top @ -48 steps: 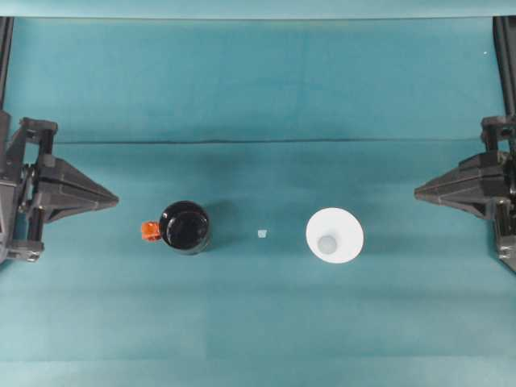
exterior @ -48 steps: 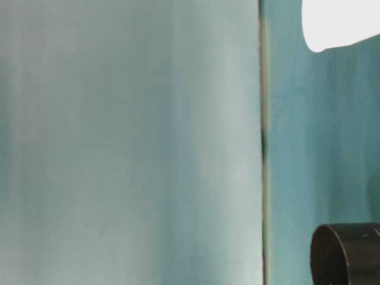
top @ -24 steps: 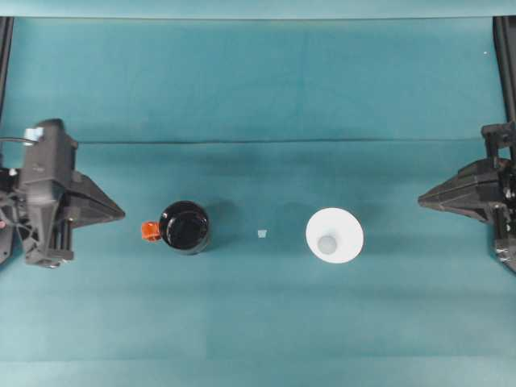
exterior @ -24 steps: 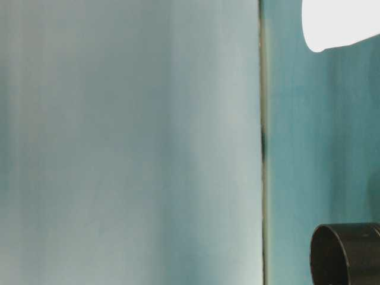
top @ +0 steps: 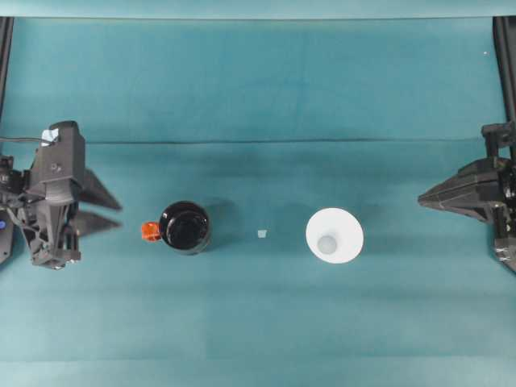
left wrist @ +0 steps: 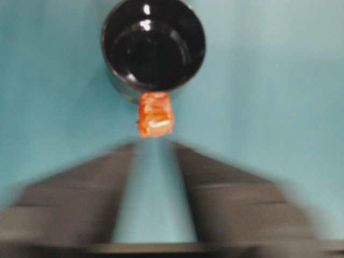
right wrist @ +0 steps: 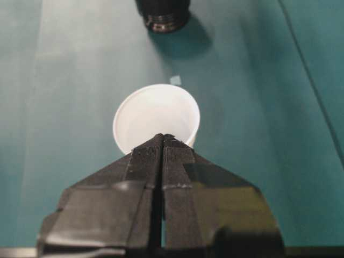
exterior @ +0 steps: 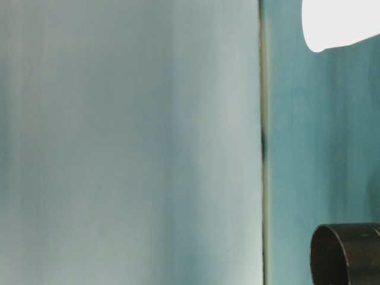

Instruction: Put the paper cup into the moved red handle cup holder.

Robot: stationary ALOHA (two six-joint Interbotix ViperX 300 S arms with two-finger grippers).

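Black left gripper (top: 113,212) has spread its jaws; we read a grab at the holder as next.

Overhead: glossy black red handle cup holder (top: 185,227) between it and white paper cup (top: 334,235). Left wrist: parted, empty fingers (left wrist: 226,188) face the orange tab. Right wrist: right gripper (right wrist: 163,141) closed, empty, before the cup.

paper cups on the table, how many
1: the paper cup stands upright right of centre, apart from the red handle cup holder. Nothing suggests any hidden.

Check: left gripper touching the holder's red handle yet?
Apart. In the overhead view, teal cloth shows between the open left gripper and the handle tab of the red handle cup holder; the left wrist view shows that gap too.
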